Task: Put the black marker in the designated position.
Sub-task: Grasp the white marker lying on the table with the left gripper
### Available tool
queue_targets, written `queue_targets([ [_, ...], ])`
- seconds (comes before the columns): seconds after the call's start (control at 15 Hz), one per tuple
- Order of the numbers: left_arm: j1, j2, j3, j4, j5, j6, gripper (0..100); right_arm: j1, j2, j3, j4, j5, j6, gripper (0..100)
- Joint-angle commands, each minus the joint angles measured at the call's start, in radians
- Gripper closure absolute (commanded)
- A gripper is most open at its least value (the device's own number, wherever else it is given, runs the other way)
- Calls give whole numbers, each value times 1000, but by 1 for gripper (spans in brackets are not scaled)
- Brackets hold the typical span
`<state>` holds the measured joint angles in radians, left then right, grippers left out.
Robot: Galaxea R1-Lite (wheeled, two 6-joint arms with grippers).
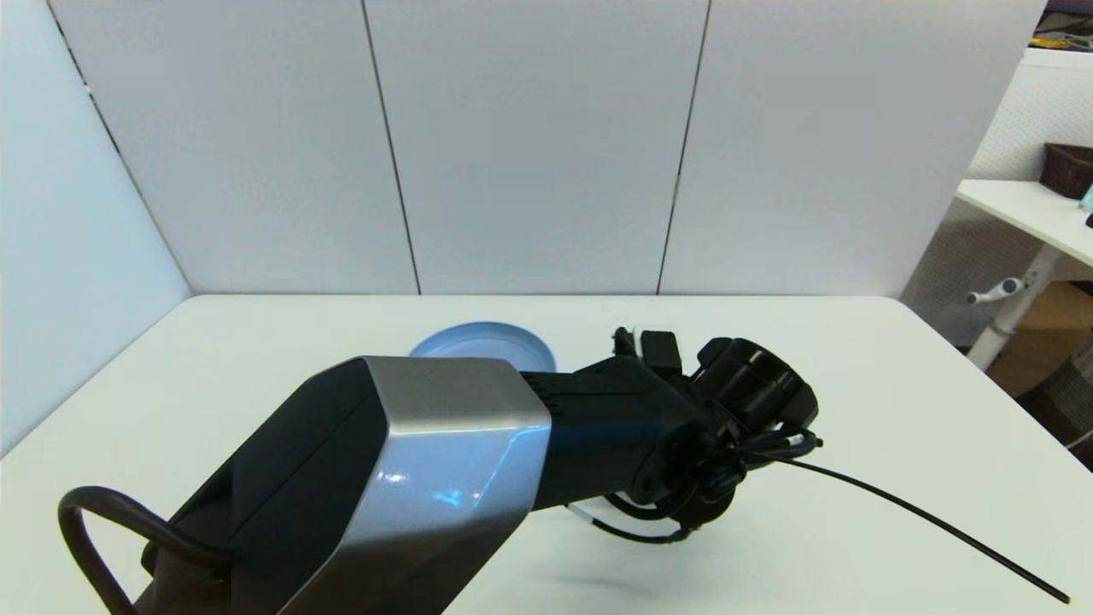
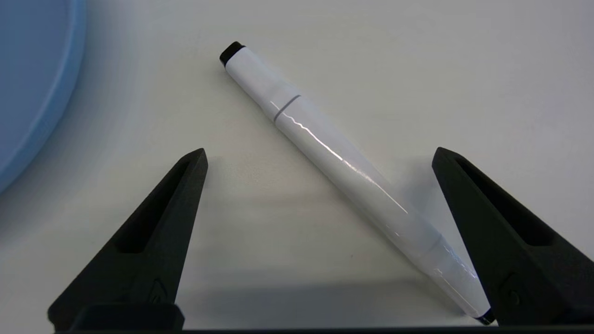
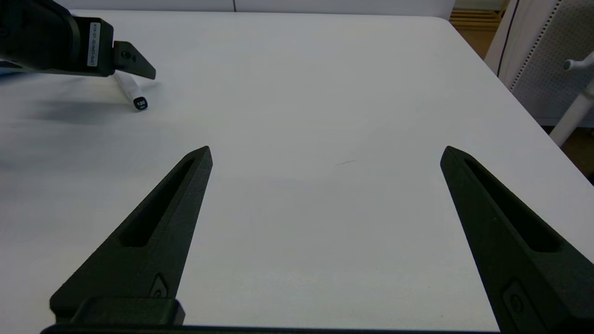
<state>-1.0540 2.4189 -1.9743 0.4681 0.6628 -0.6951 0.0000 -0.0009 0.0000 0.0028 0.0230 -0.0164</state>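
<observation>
The black marker [image 2: 334, 157], a white barrel with small black tips, lies flat on the white tabletop beside the blue plate [image 2: 32, 83], not on it. My left gripper [image 2: 320, 152] hangs open just above it, one finger on each side, touching nothing. In the head view my left arm [image 1: 444, 461] reaches across the table and hides the marker; the plate [image 1: 482, 346] shows behind it. My right gripper [image 3: 326, 148] is open and empty over bare table, and sees the marker's end [image 3: 134, 95] under the left gripper's finger [image 3: 134, 65]. No mark shows the designated position.
White wall panels [image 1: 546, 145] close off the table's back and left. A black cable [image 1: 922, 521] trails from the left wrist toward the front right. Past the table's right edge [image 1: 982, 376] stands another white desk [image 1: 1025, 213].
</observation>
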Motion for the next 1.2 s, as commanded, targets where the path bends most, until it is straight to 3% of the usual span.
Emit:
queue_targets([
  [0.07,0,6,0,-2,5,-14,0,0,1,0,0,2,0,0],
  [0.73,0,12,0,-12,12,-15,0,0,1,0,0,0,0,0],
  [0.8,0,12,0,-12,12,-15,100,0,1,0,0,0,0,0],
  [1.2,0,11,0,-9,28,-15,100,0,1,0,-1,2,0,0],
])
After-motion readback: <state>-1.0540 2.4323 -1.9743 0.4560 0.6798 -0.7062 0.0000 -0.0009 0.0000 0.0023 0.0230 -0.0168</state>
